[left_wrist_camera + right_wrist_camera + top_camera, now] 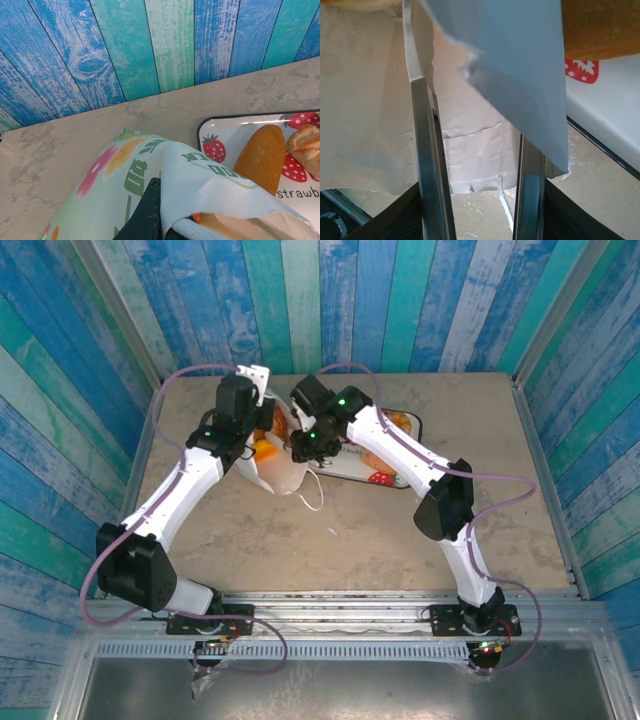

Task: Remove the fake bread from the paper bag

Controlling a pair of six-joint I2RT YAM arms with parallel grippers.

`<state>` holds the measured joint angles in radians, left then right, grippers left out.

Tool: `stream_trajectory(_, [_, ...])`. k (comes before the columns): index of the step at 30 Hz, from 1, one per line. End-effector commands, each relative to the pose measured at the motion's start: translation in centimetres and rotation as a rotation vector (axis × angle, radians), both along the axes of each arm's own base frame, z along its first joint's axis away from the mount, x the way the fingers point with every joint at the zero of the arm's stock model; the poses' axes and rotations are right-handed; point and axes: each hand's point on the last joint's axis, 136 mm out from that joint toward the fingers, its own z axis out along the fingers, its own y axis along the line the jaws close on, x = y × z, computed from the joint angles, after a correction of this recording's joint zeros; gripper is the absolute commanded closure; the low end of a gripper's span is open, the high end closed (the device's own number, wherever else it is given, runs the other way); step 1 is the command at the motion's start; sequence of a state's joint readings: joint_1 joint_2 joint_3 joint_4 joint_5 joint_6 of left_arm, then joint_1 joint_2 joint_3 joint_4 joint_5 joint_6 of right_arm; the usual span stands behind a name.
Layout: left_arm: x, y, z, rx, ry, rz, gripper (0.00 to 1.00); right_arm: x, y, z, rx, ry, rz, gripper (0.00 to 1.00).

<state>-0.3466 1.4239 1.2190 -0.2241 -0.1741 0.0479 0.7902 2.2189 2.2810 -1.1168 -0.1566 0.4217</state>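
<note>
From above, the bag [285, 472] was seen on the table [330, 540], a little toward 10 o'clock of the table's centre; both arms were brought together at the bag's 12 o'clock end; a thin cord handle [312, 495] was trailed onto the table at the bag's 5 o'clock. The tray [242, 132], printed with strawberries, was set just beside the bag at its 3 o'clock.

Some bread [265, 449], orange and glossy, was seen inside the bag's open end, at its 11 o'clock corner; a long loaf [260, 157] and a crusty roll [305, 145] were laid on the tray, touching or nearly touching each other, the loaf's near end hidden behind the bag's rim.

The left hand [150, 212] was pressed together on the bag's printed rim, the paper being folded over its dark finger; the flowered side of the bag was spread out at 9 o'clock of that finger.

The right hand [470, 100] was held spread, a clear gap being left between its two fingers [427, 165]; a grey flap of the bag's paper was hung across the gap and over the upper part of the 3 o'clock finger; whether the flap was touched by that finger could not be told; the bag's creased side was seen through the gap, and the tray's edge lay at 3 o'clock.
</note>
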Motion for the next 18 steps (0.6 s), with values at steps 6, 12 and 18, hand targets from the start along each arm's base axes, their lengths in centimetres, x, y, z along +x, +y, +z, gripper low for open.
stream_trajectory(6, [0.9, -1.8, 0.4, -0.043, -0.035, -0.049, 0.98, 1.6, 1.1, -0.3, 0.024, -0.018, -0.016, 0.47])
stream_trajectory(12, [0.8, -1.9, 0.3, -0.038, -0.032, -0.055, 0.98, 2.4, 1.2, -0.9, 0.007, -0.035, -0.038, 0.48])
stream_trajectory(18, [0.8, -1.9, 0.2, -0.026, -0.025, -0.055, 0.98, 3.1, 1.4, -0.8, 0.015, -0.056, -0.051, 0.55])
